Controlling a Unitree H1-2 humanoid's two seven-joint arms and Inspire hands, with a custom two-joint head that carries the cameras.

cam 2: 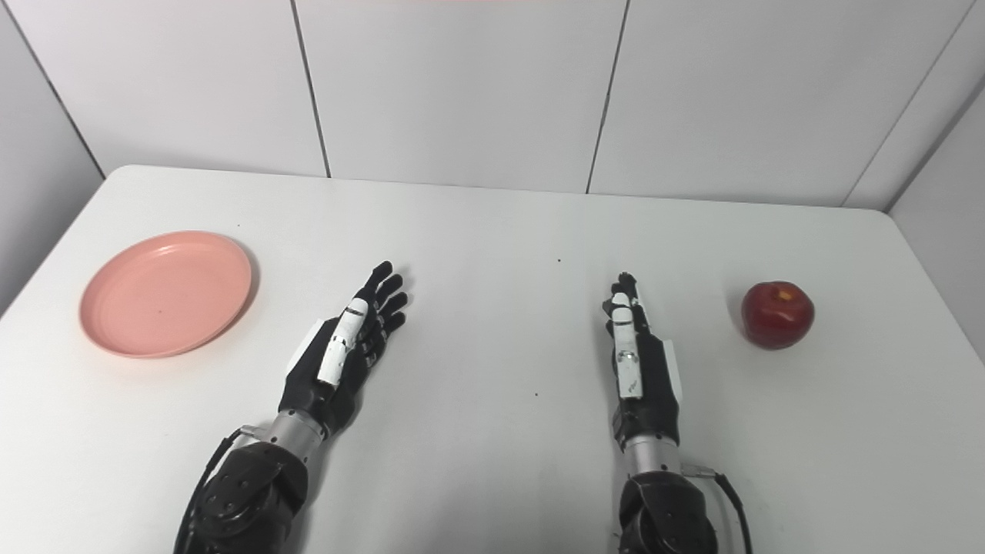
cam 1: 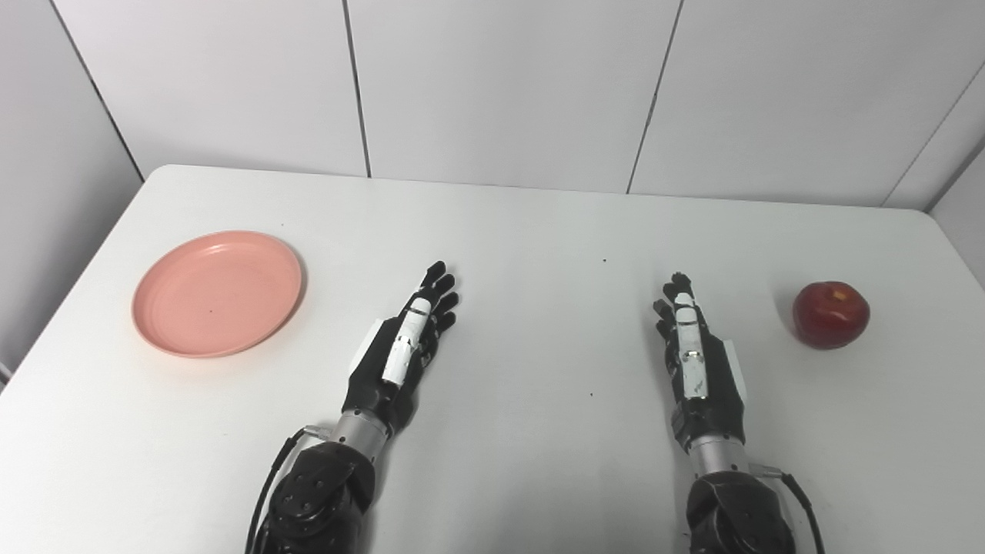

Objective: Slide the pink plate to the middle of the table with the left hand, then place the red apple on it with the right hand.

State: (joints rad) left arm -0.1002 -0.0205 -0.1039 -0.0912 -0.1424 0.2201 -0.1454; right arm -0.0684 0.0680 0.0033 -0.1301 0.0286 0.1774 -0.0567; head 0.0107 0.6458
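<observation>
**Hands flat, plate and apple at opposite ends**

Plate and apple sit far apart on the white table [cam 1: 539,231], with both robot arms reaching in between them from the near edge. The pink plate [cam 1: 218,293] lies flat toward the left side, bare, nothing resting in it. The red apple [cam 1: 831,314] stands upright toward the right side, its stem dimple facing up and a yellowish patch showing near the top.

The left hand [cam 1: 404,345] is stretched out with fingers extended and angled a little toward the table's far right; it holds nothing and is near the plate but clearly apart from it, with bare tabletop between them. The right hand [cam 1: 692,350] is likewise extended, turned on edge with its fingers pointing toward the back wall; it grips nothing either and stands beside the apple without touching it.

From where I stand, both hands hover low over or rest on the surface; which of the two I cannot tell. A few tiny dark specks mark the tabletop. Behind the table runs a wall of pale panels [cam 1: 500,85].
</observation>
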